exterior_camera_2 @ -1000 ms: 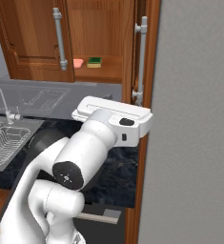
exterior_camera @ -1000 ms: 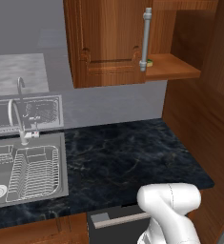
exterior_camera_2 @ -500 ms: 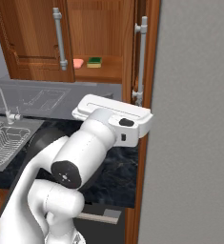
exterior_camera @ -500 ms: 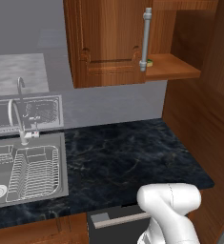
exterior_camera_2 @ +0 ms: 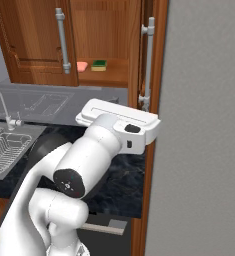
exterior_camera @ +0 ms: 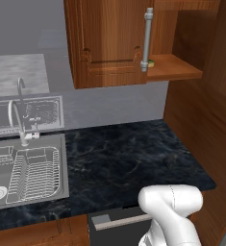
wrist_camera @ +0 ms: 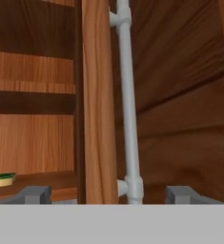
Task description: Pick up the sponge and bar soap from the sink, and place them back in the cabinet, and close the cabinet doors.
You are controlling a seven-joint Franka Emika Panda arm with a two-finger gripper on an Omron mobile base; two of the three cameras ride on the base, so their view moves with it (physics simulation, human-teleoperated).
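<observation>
Wooden door (wrist_camera: 96, 95) edge sat between my wide-open, empty gripper (wrist_camera: 104, 194) tips; pushing off-centre risked slipping past its handle (wrist_camera: 127, 105).

Green sponge (exterior_camera_2: 99, 64), pink bar soap (exterior_camera_2: 82, 66), reddish-brown cabinet (exterior_camera_2: 109, 30).

Pretty tight by the right cabinet door (wrist_camera: 96, 100): it stands edge-on with its silver handle (wrist_camera: 127, 102) right between the 2 spread fingertips (wrist_camera: 35, 194). The shelf (exterior_camera_2: 111, 72) behind has open space beside the sponge (exterior_camera_2: 99, 64) and bar soap (exterior_camera_2: 82, 66).
</observation>
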